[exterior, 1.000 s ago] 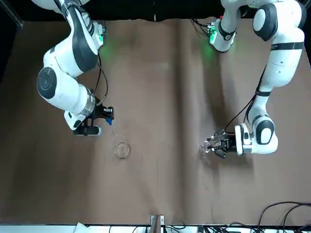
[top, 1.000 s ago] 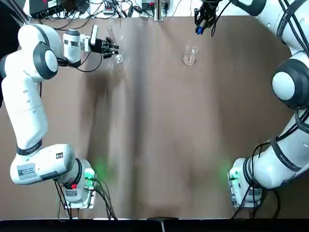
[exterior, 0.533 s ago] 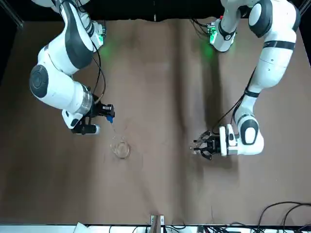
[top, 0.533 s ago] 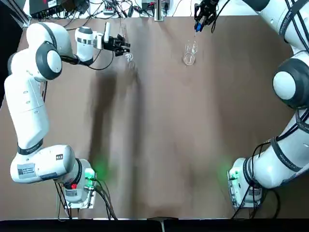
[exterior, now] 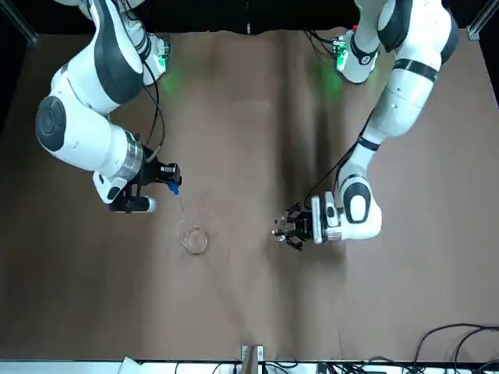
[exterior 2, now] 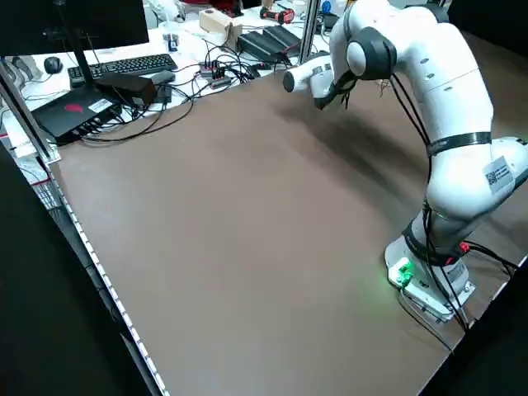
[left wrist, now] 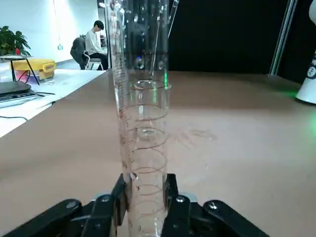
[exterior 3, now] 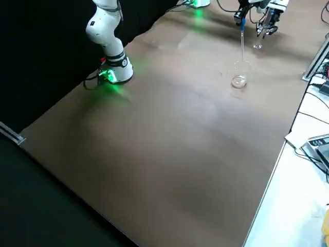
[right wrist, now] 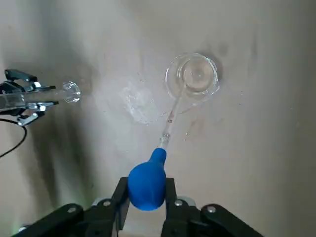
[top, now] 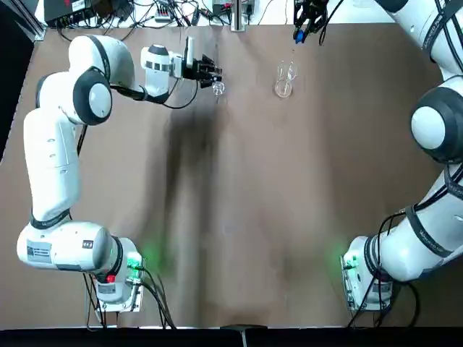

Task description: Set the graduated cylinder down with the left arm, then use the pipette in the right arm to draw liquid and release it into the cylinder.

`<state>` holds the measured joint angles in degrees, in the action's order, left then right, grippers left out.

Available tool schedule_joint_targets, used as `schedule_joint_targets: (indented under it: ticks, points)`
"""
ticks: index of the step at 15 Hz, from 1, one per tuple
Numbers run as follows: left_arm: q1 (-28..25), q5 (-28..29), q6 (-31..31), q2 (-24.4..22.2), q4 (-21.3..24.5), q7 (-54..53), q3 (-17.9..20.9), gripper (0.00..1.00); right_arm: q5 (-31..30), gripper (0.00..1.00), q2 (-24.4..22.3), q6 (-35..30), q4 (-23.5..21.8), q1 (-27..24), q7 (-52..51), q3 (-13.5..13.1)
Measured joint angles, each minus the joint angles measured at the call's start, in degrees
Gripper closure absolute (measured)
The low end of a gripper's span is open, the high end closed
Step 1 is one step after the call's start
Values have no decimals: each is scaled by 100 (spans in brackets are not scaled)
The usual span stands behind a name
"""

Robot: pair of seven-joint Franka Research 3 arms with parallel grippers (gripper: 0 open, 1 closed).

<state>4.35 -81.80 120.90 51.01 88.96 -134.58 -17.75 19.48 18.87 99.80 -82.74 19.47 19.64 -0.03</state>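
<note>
The graduated cylinder (left wrist: 143,123) stands upright between the fingers of my left gripper (left wrist: 145,200), which is shut on its lower part. In the top view that left gripper (top: 210,72) holds the graduated cylinder (top: 217,87) near the table's far edge, left of a short clear beaker (top: 283,87). The cylinder's foot is hidden. My right gripper (right wrist: 145,195) is shut on the blue bulb of the pipette (right wrist: 148,183); its clear stem points down at the beaker (right wrist: 191,74). From the right side the pipette (exterior 3: 241,33) hangs just above the beaker (exterior 3: 239,77).
The brown table (top: 239,217) is bare apart from the beaker. Cables, a keyboard and boxes (exterior 2: 165,66) lie beyond the far edge. Both arm bases (top: 116,278) glow green at the near edge. A person sits far off in the room (left wrist: 94,42).
My left arm has carried the cylinder along the far edge toward the beaker. The right gripper with the pipette has shifted slightly, staying above the beaker.
</note>
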Motion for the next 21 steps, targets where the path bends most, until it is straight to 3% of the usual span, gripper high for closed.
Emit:
schedule_joint_targets:
  ticks: [12,21]
  points:
    - [587,-951,365,106,45,-445,2,66,539,66,-204,-206,8,-200,106,1]
    - [733,-1000,523,283,-43,-572,23,65,891,66,-217,-211,119,-195,133,51]
